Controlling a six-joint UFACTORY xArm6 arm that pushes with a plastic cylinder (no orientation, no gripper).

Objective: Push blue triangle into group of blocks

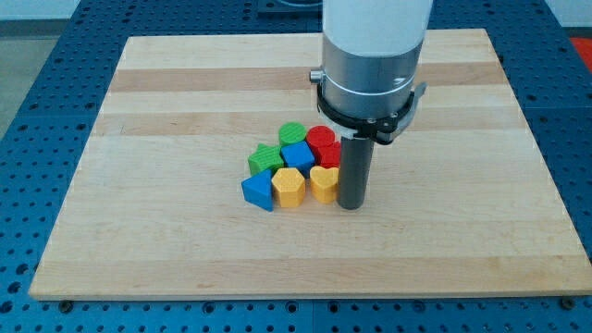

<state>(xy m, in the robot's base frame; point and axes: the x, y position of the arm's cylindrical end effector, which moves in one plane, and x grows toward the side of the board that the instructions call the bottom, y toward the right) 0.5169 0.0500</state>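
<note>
Blue triangle [258, 191] at the left end of the cluster's bottom row on the wooden surface [166, 102], touching the yellow block [289, 188], with a yellow heart [323, 183] next along. Behind these, a green star [265, 159], blue cube [298, 154], green cylinder [292, 133] and red cylinder [322, 141], all packed close. No claw fitted, only a dark rod, my tip [351, 206] planted just right of the yellow heart, well apart from the blue triangle.

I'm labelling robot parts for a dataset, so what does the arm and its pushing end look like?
A white cylindrical arm housing leads into a silver metal collar, ringed below by a black clamp. From it hangs a straight dark grey rod ending at my tip. No cables or markings are visible.
</note>
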